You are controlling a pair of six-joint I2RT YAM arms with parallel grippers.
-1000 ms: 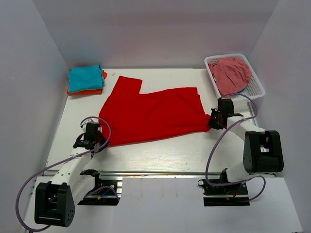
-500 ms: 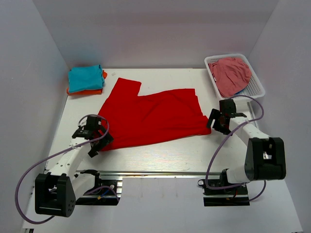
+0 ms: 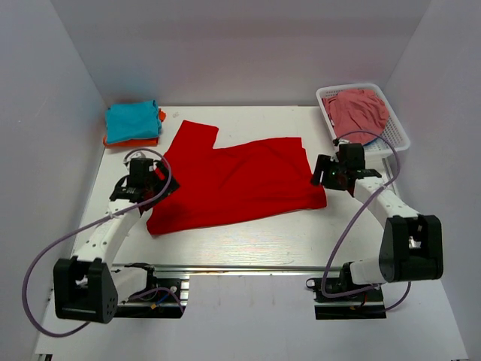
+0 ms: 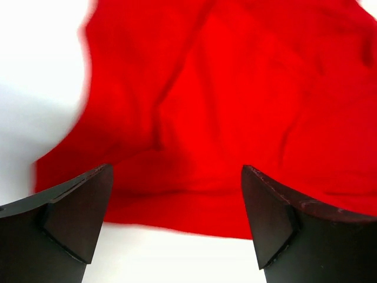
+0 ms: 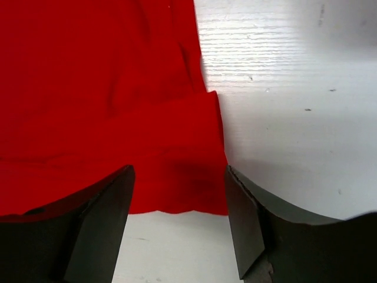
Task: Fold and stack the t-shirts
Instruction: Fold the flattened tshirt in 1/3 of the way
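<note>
Mid-table, the red t-shirt [image 3: 233, 180] lies folded in half lengthwise but rumpled, soft matte cloth w/ shallow creases, w/ L gripper [image 4: 177, 171] and R gripper [image 5: 179, 170] over its opposite side edges, jaws wide & empty, prob. set to pinch for a fold; teal-on-orange folded stack [image 3: 132, 124] sits far-left.

Only a thin rim of the orange shirt [image 3: 132, 142] shows under the teal shirt [image 3: 131, 120]. In the basket [image 3: 397, 137] a pink cloth [image 3: 357, 113] covers nearly all that lies beneath it. The left wrist view is blurred, and the red shirt [image 4: 235, 106] runs off its top and right edges; in the right wrist view it runs off the top and left. From above, the left gripper [image 3: 150, 185] hides part of the red shirt's left side. Its jaws, and those of the right gripper [image 3: 325, 174], are too small there to read.
</note>
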